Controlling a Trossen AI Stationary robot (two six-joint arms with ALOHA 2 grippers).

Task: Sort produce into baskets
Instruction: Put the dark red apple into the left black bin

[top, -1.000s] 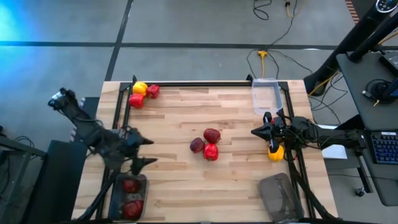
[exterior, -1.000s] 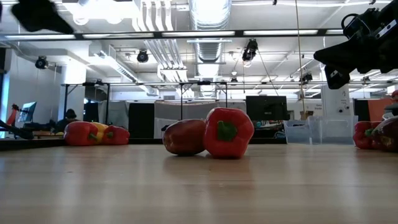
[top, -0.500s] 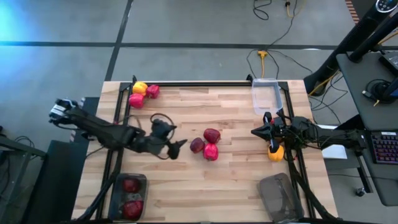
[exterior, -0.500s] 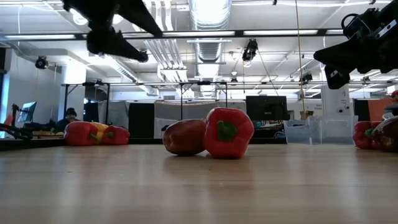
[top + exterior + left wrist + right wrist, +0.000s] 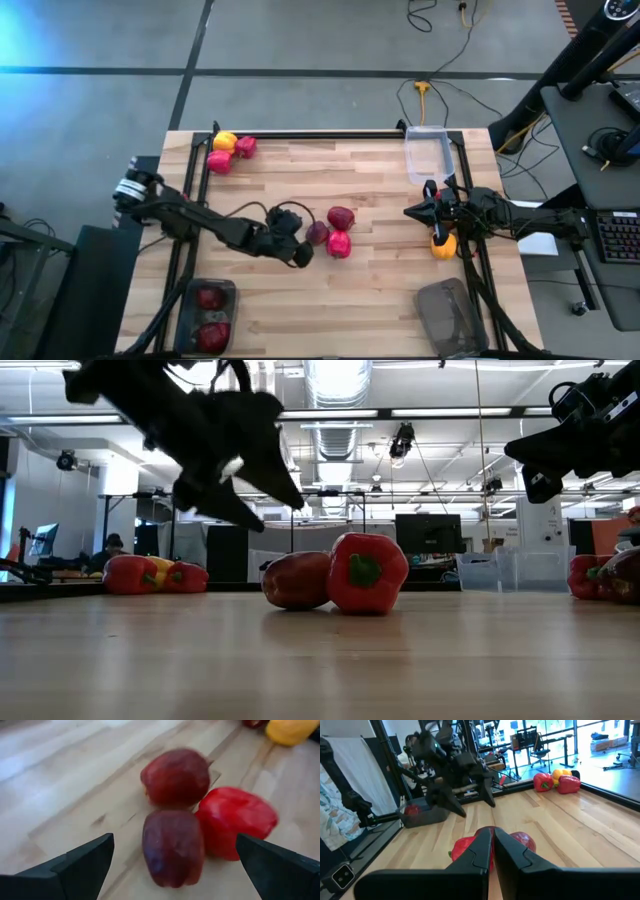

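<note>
Sorting has only begun, as you can judge from the high view: the dark bin (image 5: 206, 316) at the near left corner of the table (image 5: 380, 300) holds two red pieces, while the clear bin (image 5: 429, 155) at the far right corner and the second dark bin (image 5: 447, 318) at the near right corner look empty. Left to do are the middle cluster (image 5: 331, 231) (two dark red apples and one brighter red pepper, all touching), the trio (image 5: 229, 151) of a yellow and two red peppers at the far left corner, and a yellow-orange piece (image 5: 443, 245) at the right edge, just beside the right gripper (image 5: 408, 212). Your left gripper (image 5: 170, 865) hovers just left of the middle cluster with its fingers spread wide, the nearest apple (image 5: 173, 847) lined up between them but not yet touched. The right gripper waits near the right edge with its fingers pressed together, holding nothing. You cannot tell whether the two pieces in the near left bin are apples or peppers, and the right arm partly covers the yellow-orange piece.
</note>
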